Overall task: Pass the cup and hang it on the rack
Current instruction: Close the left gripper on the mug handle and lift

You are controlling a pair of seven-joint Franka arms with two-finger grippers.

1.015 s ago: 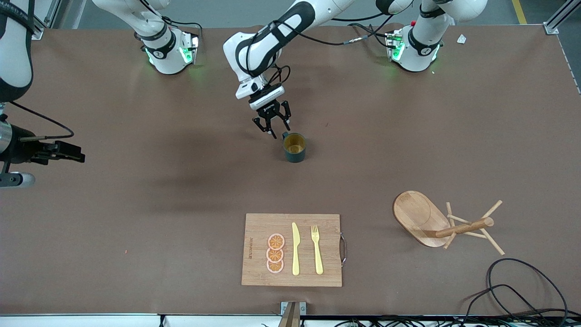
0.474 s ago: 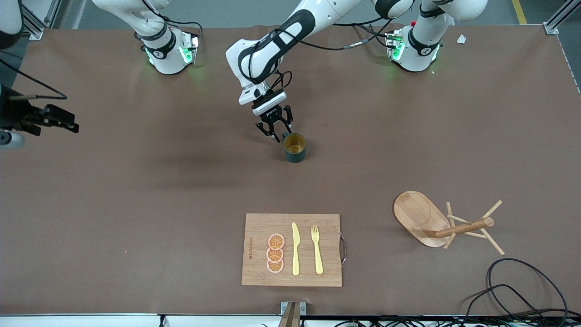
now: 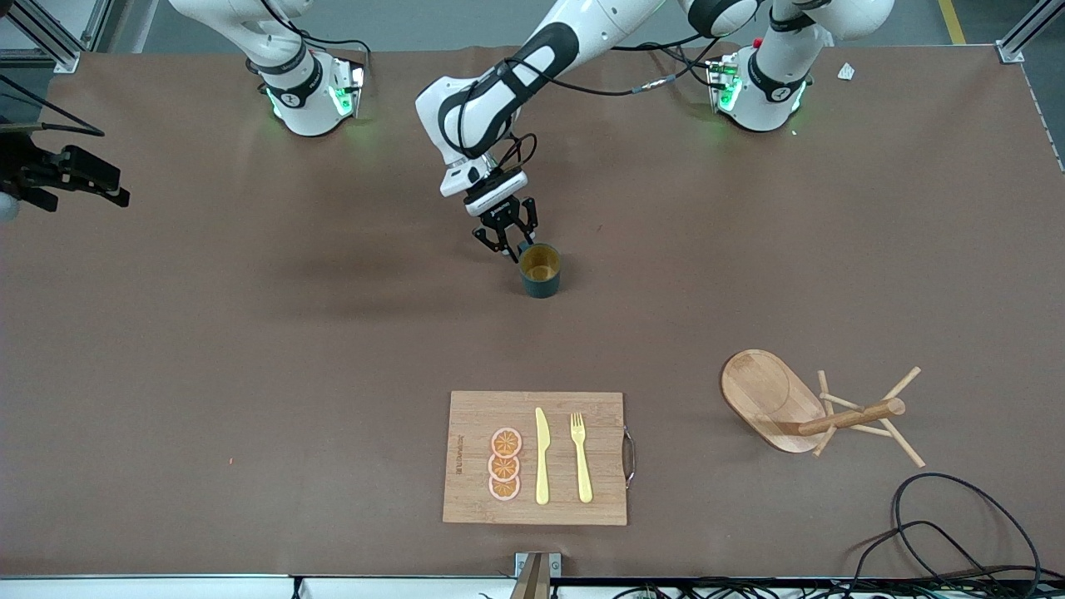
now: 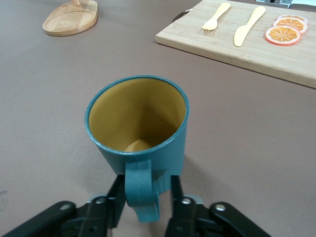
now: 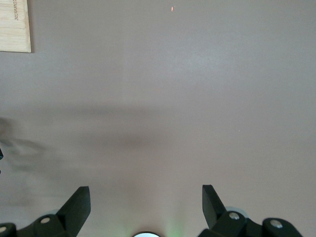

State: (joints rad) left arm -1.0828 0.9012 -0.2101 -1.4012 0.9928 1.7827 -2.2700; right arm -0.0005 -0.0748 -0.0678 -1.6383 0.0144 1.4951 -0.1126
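Observation:
The dark teal cup (image 3: 540, 270) stands upright mid-table, yellow-ochre inside, its handle (image 4: 142, 195) turned toward the left arm's gripper. My left gripper (image 3: 507, 241) is low at the cup; in the left wrist view (image 4: 147, 185) its fingers (image 4: 118, 195) straddle the handle, one finger against it and a small gap at the other. The wooden rack (image 3: 774, 399) stands upright toward the left arm's end, post pointing up; its base shows in the left wrist view (image 4: 69, 19). My right gripper (image 3: 75, 170) is open and empty, over the table's edge at the right arm's end.
A bamboo cutting board (image 3: 466, 416) with orange slices, a yellow knife and a yellow fork lies nearer the front camera than the cup; it shows in the left wrist view (image 4: 197, 37). Black cables (image 3: 957, 532) coil near the rack.
My left gripper has come down closer to the cup and its fingers have narrowed around the handle. My right gripper has drawn back toward the robots' bases. The cup has not moved.

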